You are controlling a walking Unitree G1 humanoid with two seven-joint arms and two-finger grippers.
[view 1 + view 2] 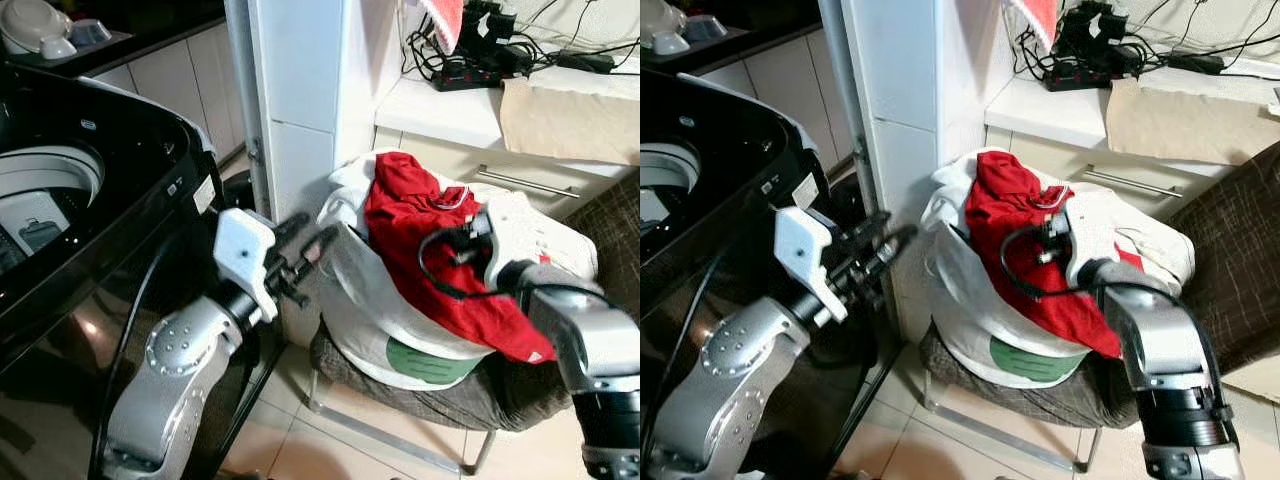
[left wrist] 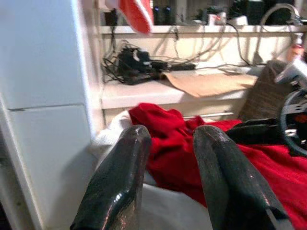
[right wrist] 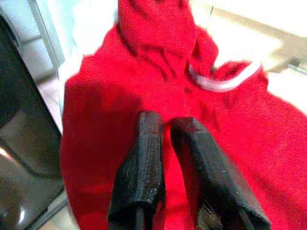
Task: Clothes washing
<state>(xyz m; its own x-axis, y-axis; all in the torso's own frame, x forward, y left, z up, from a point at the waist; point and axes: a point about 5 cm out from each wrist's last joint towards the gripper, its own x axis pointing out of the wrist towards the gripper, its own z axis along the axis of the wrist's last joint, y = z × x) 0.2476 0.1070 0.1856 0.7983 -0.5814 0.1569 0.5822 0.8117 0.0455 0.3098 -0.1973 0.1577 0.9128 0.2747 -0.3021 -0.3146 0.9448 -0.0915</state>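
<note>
Overhead, a red shirt is seen heaped on a white laundry bag that rests on a chair beside the black washing machine; the left gripper is held near the bag's rim, and the right gripper is just over the shirt. Along the left wrist, its fingers are spread apart with nothing between them. Along the right wrist, the fingers are drawn nearly together over red cloth; whether fabric is pinched cannot be told.

Crumpled red shirt heaped atop a white laundry bag.
</note>
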